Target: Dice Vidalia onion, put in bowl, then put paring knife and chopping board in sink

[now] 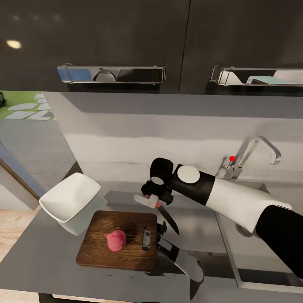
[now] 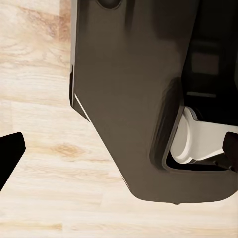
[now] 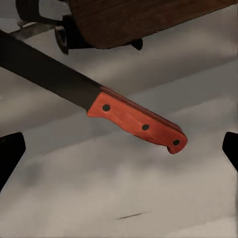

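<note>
The pink-red Vidalia onion sits whole near the middle of the brown chopping board on the grey countertop. My right gripper hovers just beyond the board's far right corner. In the right wrist view its fingertips stand wide apart, and the right gripper is open. The paring knife, with a red-brown handle and dark blade, lies between them untouched. That paring knife points toward me beside the board. The white bowl stands tilted left of the board. The sink is at the right. My left gripper is open over wood floor.
The chrome tap with its red knob rises behind the sink. The reflection of my right arm in the countertop reaches to the board's right edge. Dark wall cabinets hang overhead. The robot's dark base is beside the left gripper.
</note>
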`<state>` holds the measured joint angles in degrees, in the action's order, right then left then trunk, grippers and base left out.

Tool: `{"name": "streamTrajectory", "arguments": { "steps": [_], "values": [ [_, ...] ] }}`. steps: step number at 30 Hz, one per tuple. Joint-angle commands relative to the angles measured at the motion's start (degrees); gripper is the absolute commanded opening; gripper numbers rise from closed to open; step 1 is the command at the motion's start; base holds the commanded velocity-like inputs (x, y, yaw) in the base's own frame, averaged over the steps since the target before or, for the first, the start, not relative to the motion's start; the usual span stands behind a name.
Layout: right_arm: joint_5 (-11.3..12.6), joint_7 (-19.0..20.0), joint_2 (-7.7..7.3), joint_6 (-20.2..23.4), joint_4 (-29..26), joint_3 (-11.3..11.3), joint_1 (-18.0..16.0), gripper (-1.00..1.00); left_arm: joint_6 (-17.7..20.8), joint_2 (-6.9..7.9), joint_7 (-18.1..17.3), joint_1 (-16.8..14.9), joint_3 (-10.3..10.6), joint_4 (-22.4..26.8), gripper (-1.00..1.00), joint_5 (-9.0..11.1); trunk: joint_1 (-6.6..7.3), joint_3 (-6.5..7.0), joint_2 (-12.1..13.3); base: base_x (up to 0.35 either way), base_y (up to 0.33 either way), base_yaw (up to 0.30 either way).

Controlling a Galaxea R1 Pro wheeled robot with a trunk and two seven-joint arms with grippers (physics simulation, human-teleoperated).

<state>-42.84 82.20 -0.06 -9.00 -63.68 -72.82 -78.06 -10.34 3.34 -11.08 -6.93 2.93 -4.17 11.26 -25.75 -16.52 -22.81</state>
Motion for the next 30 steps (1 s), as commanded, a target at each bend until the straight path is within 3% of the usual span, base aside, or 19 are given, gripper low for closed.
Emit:
{"name": "streamTrajectory", "arguments": {
  "steps": [1, 14, 25, 27, 30],
  "values": [
    [0.6, 0.0, -0.11, -1.2, 0.0, -0.1, -0.1, 1.0, -0.4, 0.0, -0.3, -0.1, 0.3, -0.3, 1.0, 0.6, -0.03, -0.1, -0.1, 0.0, 0.0, 0.0],
    [4.0, 1.2, -0.42, -5.2, -0.1, -0.1, -0.1, 1.0, -0.4, -0.01, -0.3, -0.1, 0.3, -0.2, 1.0, 0.6, -0.03, -0.1, -0.1, 0.0, 0.0, 0.0],
    [4.1, 3.5, -1.02, -5.4, -0.1, 0.0, -0.1, 1.0, -0.4, 0.0, -0.3, -0.1, 0.3, -0.3, 1.0, 0.6, -0.03, -0.1, -0.1, 0.0, 0.0, 0.0],
    [4.1, 6.1, -1.32, -7.8, -0.1, 0.1, -0.1, 1.0, -0.4, 0.0, -0.3, -0.1, 0.3, -0.3, 1.0, 0.6, -0.03, -0.1, -0.1, 0.0, 0.0, 0.0],
    [4.1, 6.8, -1.45, -9.7, -0.1, -0.1, -0.1, 1.0, -0.4, 0.0, -0.3, -0.1, 0.3, -0.3, 1.0, 0.6, -0.03, -0.1, -0.1, 0.0, 0.0, 0.0]
  ]
}}
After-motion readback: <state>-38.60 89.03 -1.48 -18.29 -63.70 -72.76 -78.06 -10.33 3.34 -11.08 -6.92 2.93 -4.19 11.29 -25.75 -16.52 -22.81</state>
